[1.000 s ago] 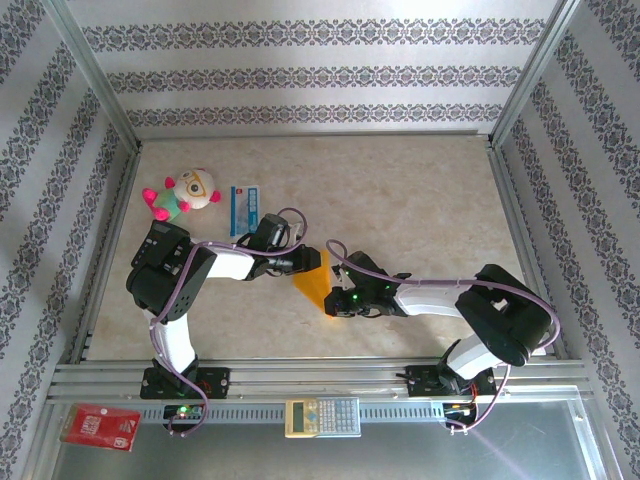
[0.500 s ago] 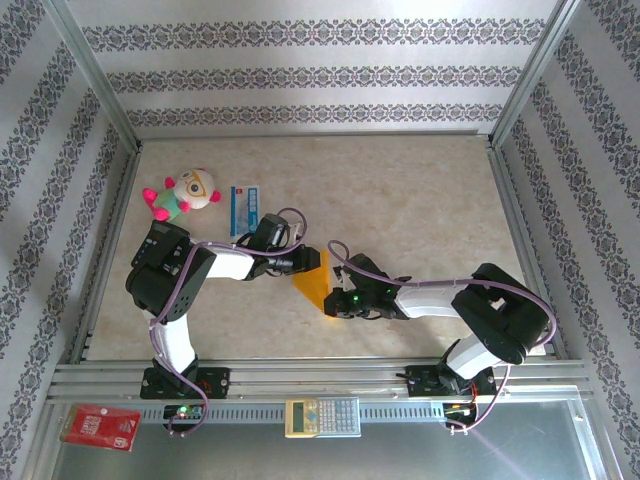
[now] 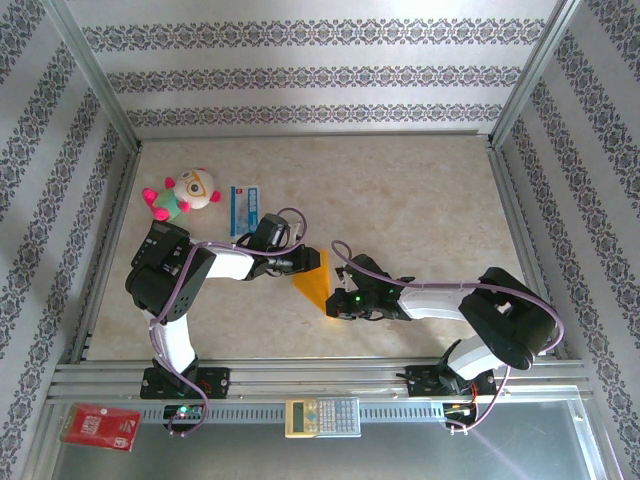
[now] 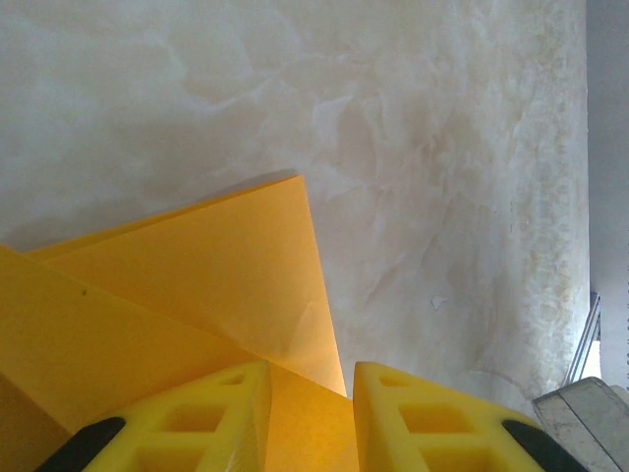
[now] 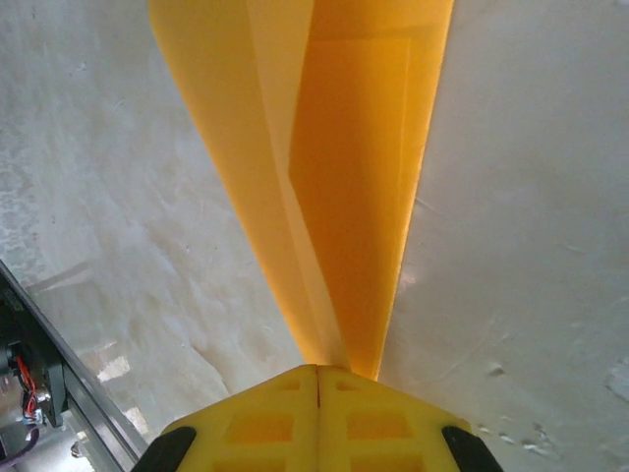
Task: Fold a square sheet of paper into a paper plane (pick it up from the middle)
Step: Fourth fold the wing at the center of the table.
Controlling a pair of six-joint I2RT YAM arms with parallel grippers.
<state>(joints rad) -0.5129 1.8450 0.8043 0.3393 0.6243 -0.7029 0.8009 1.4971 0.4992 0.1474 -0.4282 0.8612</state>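
The square sheet of paper [image 3: 313, 280], orange-yellow, is folded into a tapering wedge and sits between the two grippers near the middle of the table. My left gripper [image 3: 307, 262] is at its upper edge. In the left wrist view the yellow fingers [image 4: 206, 413] stand a narrow gap apart, with folded layers of the sheet [image 4: 197, 295] showing in and beyond the left gripper [image 4: 310, 379]. My right gripper [image 3: 331, 304] is at the lower tip. Its jaws are pressed together in the right wrist view, and the right gripper [image 5: 316, 369] pinches the narrow end of the sheet [image 5: 344, 187].
A plush toy [image 3: 183, 194] and a blue-and-white packet [image 3: 244, 208] lie at the back left. On the near metal shelf are a calculator [image 3: 322, 416] and a red packet [image 3: 100, 426]. Metal frame rails [image 3: 100, 260] border the table on all sides.
The right arm's elbow has drifted slightly to the right. The paper and both grippers stay where they were.
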